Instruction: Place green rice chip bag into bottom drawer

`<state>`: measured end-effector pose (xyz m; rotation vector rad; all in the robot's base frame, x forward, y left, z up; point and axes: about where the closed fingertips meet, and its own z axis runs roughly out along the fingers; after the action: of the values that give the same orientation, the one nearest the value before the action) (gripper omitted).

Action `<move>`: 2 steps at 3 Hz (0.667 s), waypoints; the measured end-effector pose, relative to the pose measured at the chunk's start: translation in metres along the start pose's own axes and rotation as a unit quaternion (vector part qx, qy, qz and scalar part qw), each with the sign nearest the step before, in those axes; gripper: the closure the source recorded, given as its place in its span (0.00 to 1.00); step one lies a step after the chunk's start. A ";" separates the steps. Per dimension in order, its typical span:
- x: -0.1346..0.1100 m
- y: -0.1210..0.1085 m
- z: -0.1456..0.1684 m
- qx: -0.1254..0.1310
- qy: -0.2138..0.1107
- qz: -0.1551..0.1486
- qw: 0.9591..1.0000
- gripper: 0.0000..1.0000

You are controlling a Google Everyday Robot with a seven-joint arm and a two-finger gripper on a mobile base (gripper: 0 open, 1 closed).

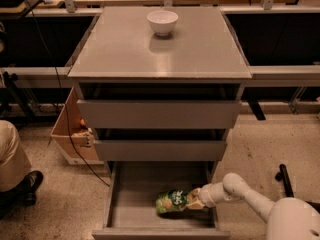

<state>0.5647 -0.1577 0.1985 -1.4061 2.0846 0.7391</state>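
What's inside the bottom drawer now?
The green rice chip bag lies on the bottom drawer floor, right side, with the gripper at its right end. Under the bag: covered.

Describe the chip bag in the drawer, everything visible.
The chip bag is a small, crinkly light-green pouch with pale lettering and a tan patch printed on it. It lies on its side on the grey floor of the open bottom drawer, toward the front right, long axis running left to right. The gripper meets its right end; the fingers are visible there.
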 end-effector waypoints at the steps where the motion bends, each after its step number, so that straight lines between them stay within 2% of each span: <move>1: 0.015 -0.006 0.025 -0.004 -0.005 0.009 1.000 0.58; 2: 0.028 -0.007 0.048 -0.009 -0.010 0.019 1.000 0.35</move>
<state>0.5672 -0.1454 0.1442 -1.3657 2.1002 0.7853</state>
